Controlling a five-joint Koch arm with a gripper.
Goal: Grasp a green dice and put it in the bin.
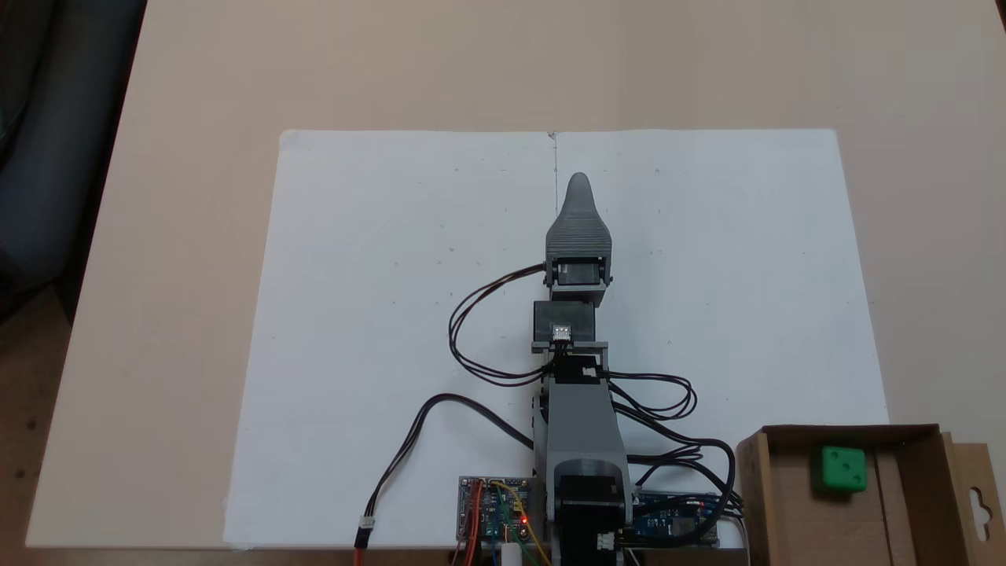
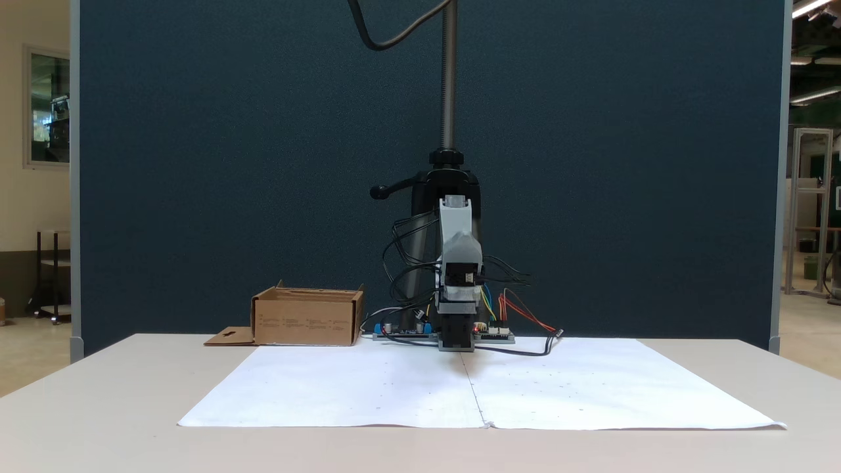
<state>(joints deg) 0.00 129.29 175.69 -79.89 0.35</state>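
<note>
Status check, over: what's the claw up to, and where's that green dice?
Claw over the paper, holding nothing, jaw state unclear. Green dice already in the bin. Nothing in the way.

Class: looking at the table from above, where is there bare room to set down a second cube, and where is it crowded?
Free: white paper either side of the arm, and beyond the gripper. Crowded: the near edge, with cables, circuit boards and the bin holding the dice.
</note>
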